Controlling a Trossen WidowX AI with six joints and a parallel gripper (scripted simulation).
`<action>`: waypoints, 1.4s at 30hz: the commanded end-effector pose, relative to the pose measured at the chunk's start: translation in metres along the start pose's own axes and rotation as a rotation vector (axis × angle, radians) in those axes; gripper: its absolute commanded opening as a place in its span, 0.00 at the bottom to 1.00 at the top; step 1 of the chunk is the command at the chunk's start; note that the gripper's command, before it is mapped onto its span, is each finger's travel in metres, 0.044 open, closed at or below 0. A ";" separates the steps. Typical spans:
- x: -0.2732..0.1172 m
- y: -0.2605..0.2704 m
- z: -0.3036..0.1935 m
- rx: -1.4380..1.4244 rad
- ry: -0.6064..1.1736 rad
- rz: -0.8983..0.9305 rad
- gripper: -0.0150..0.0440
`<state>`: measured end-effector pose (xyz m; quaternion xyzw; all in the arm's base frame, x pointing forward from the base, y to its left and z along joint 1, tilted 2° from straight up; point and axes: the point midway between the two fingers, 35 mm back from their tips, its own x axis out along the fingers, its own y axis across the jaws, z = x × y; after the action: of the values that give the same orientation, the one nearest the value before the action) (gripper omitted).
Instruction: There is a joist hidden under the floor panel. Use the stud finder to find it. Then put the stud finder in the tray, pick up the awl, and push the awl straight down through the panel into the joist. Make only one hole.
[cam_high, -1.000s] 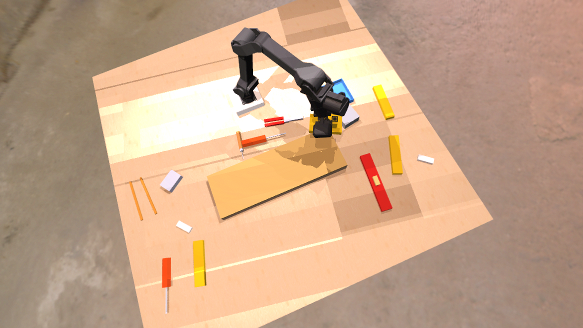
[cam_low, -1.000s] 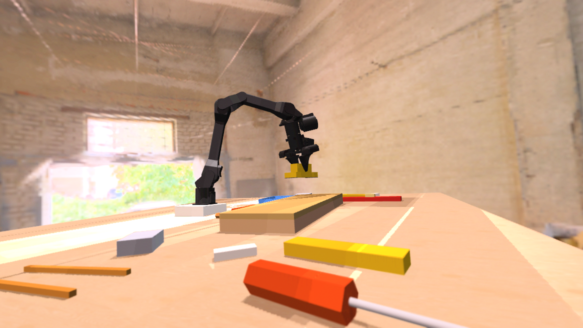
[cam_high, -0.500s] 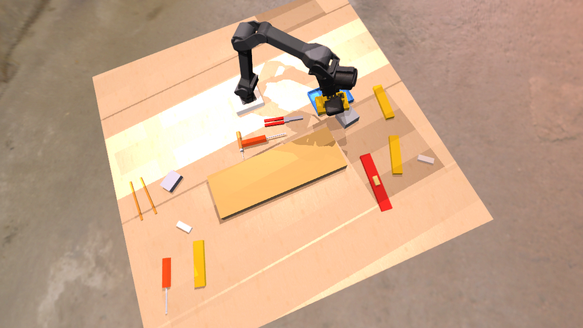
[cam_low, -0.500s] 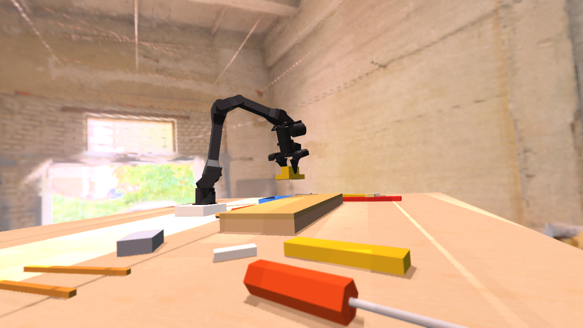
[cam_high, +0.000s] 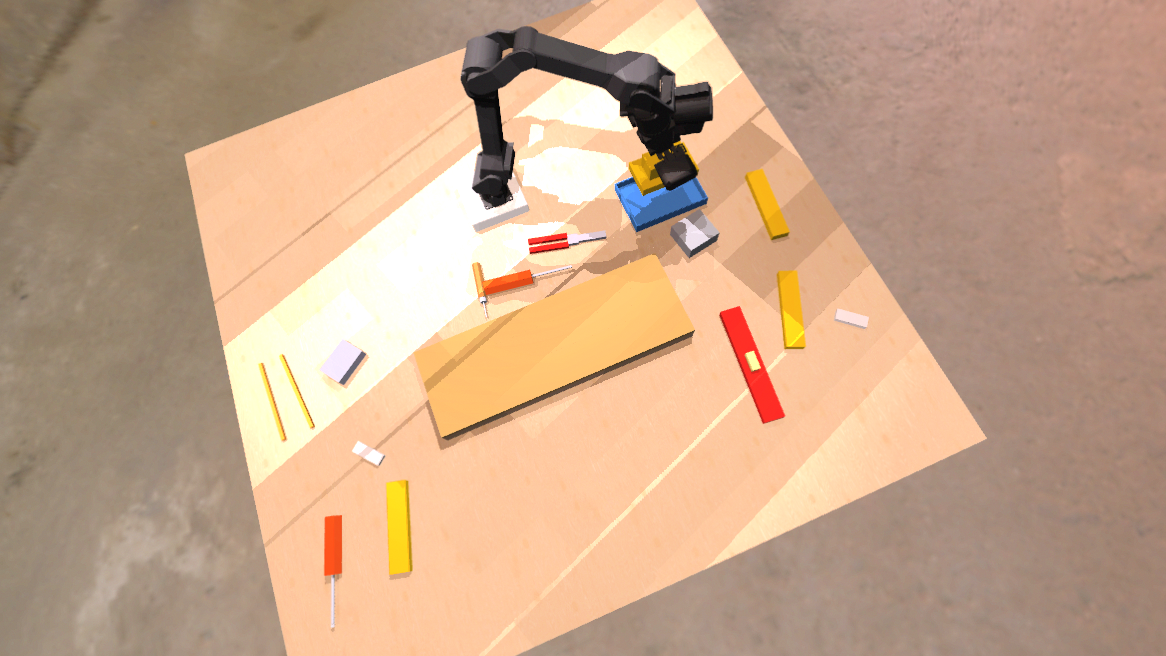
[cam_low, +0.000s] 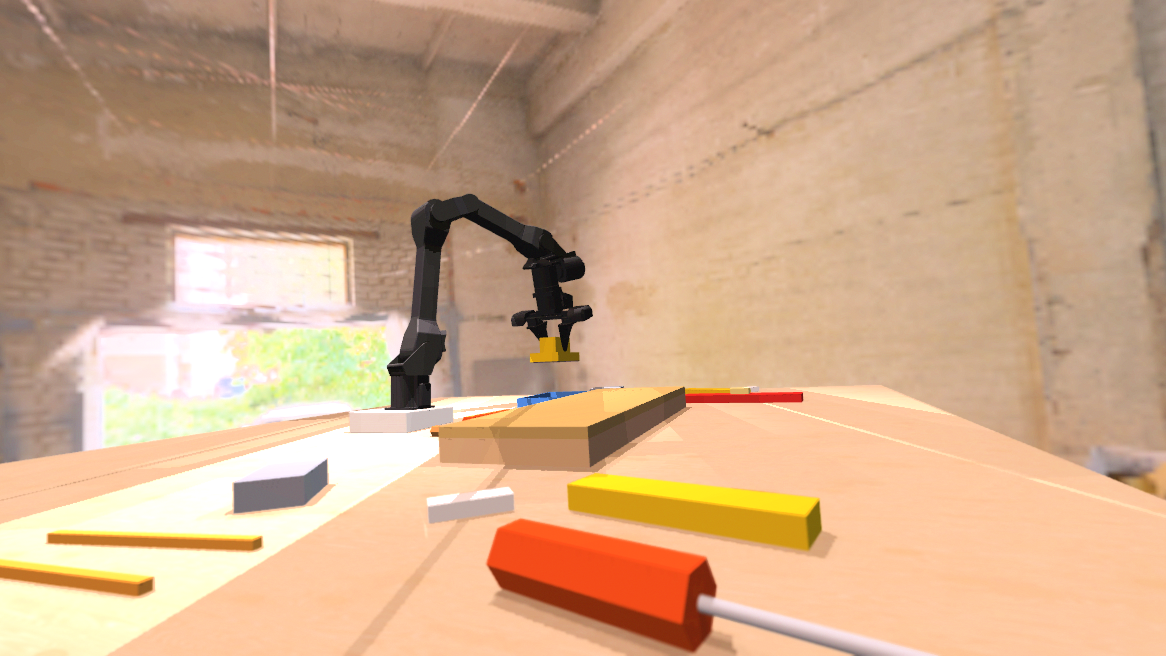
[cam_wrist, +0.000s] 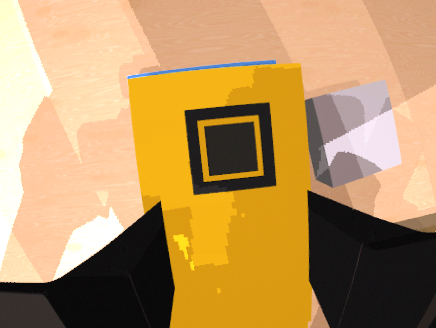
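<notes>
My gripper (cam_high: 666, 161) (cam_low: 552, 339) (cam_wrist: 229, 200) is shut on the yellow stud finder (cam_high: 646, 176) (cam_low: 554, 357) (cam_wrist: 160, 130), which hangs level in the air over the blue tray (cam_high: 644, 221) (cam_low: 531, 401) (cam_wrist: 200, 69). In the wrist view the stud finder's dark square display faces up, and only a thin far edge of the tray shows past it. The tan floor panel (cam_high: 554, 342) (cam_low: 607, 406) lies in the middle of the table. What looks like the awl, with an orange-tan handle (cam_high: 478, 277) and short metal tip, lies behind the panel, against an orange-handled screwdriver.
A grey block (cam_high: 693, 234) (cam_wrist: 362, 135) sits close to the tray's front right. The orange screwdriver (cam_high: 507, 283) and a red-handled tool (cam_high: 547, 243) lie between arm base and panel. A red level (cam_high: 746, 359) and yellow bars (cam_high: 766, 203) (cam_high: 790, 310) lie to the right.
</notes>
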<state>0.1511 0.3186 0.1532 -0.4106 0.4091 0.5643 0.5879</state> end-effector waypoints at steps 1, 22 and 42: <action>-0.003 0.006 0.004 -0.014 -0.013 -0.006 0.25; 0.030 0.004 -0.002 -0.014 -0.014 -0.006 0.25; 0.063 0.004 -0.012 -0.014 -0.013 -0.006 0.25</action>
<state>0.1477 0.3270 0.0938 -0.4134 0.4010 0.5697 0.5863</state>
